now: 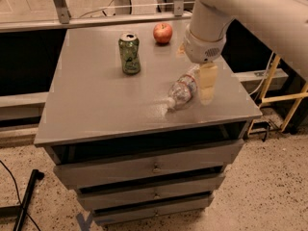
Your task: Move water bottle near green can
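The pincer (207,84) hangs from a thick white arm (250,8) that enters from 1 o'clock. It points straight down over the bench (96,105), close to the 3 o'clock edge of the grey top. It shows as one pale block, so I cannot tell whether it is spread or pressed together. Nothing is seen pinched in it.

Just beside it, at its 9 o'clock, lies the bottle (181,91). It is on its side on the bench top, its length running from 1 o'clock down to 7 o'clock. Its upper end meets the pincer's outline, but I cannot tell whether the two touch. Its lower end carries the cap.

From the bottle, the can (130,53) stands at 10 o'clock, upright, silver top up, well apart from it. Bare grey top lies between them. The apple (162,32) sits at 2 o'clock of the can, near the far edge of the bench and apart from the can. From the pincer it is at 11 o'clock.

Below the top, the bench front holds three drawers (154,166), all closed, each with a small knob in the middle. A metal rail (96,22) runs behind the bench. At 3 o'clock of the bench stands a yellow frame (276,81). A black rod (26,196) lies on the speckled floor (269,186) at 8 o'clock.
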### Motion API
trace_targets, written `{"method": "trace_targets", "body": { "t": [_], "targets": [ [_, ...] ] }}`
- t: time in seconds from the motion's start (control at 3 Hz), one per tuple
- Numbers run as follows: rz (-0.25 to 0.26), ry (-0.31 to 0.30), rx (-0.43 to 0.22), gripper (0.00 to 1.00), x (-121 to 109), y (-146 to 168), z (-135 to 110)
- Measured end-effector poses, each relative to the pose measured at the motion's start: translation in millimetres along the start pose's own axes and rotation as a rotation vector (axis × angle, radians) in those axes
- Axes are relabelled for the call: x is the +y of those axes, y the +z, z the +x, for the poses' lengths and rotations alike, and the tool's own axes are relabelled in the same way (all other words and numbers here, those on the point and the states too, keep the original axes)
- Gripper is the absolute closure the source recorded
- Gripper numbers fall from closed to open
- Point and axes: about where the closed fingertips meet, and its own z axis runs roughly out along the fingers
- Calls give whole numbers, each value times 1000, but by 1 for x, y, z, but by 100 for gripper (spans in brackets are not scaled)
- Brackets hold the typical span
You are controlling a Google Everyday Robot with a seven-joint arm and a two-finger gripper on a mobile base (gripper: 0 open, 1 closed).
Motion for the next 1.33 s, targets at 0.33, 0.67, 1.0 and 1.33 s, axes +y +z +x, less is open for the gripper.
{"method": "trace_targets", "body": {
  "t": [0.33,0.67,1.0,1.33],
  "targets": [
    [-15,-12,16,25,1,17,-1],
    [-19,-29,23,49,2,27,-6],
    [-4,-29,11,73,-1,27,-6],
    [62,-8,9,95,-11,5,2]
  ]
}}
